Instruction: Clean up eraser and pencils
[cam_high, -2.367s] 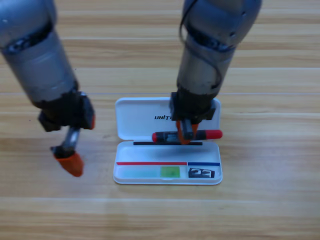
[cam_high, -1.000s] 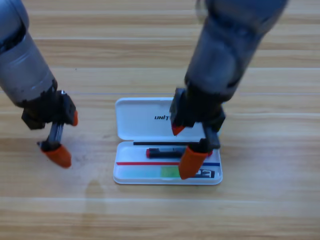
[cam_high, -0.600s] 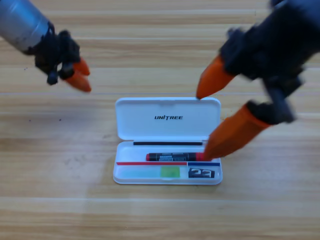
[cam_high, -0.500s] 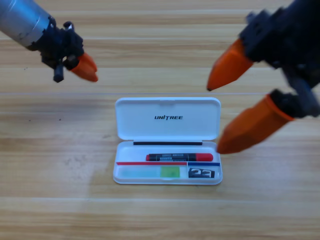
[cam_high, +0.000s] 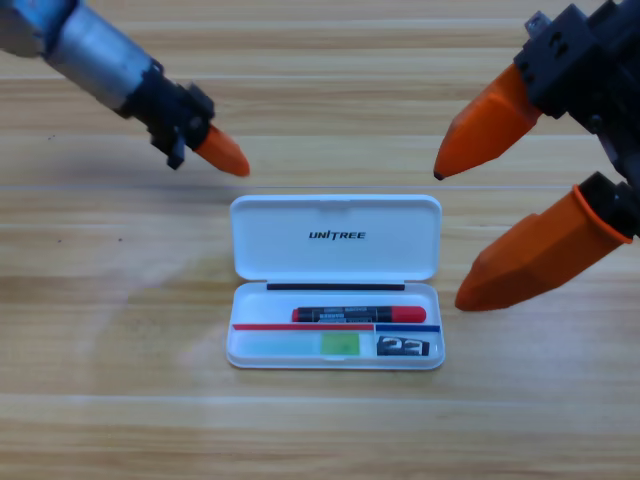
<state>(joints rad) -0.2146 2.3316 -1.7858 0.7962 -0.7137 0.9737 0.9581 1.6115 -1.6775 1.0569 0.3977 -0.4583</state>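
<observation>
Pencils (cam_high: 358, 315) and eraser (cam_high: 403, 347) in case (cam_high: 336, 215)

"UNITREE" on case lid (cam_high: 336, 236) (black print)

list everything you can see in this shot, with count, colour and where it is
white plastic hinged case: 1, white, lid open, middle of the table
red crayon-like pencil with a black label: 1, red and black, lying flat in the case's tray, upper row
pale bluish pencil with a green end: 1, pale blue and green, tray's lower row, left part
dark rectangular eraser with white markings: 1, black and white, tray's lower row, right end
wooden table: 1, light brown planks, under everything
left gripper: 1, black with orange jaws, above and left of the case
right gripper: 1, black with orange jaws spread apart, right of the case, holding nothing
</observation>
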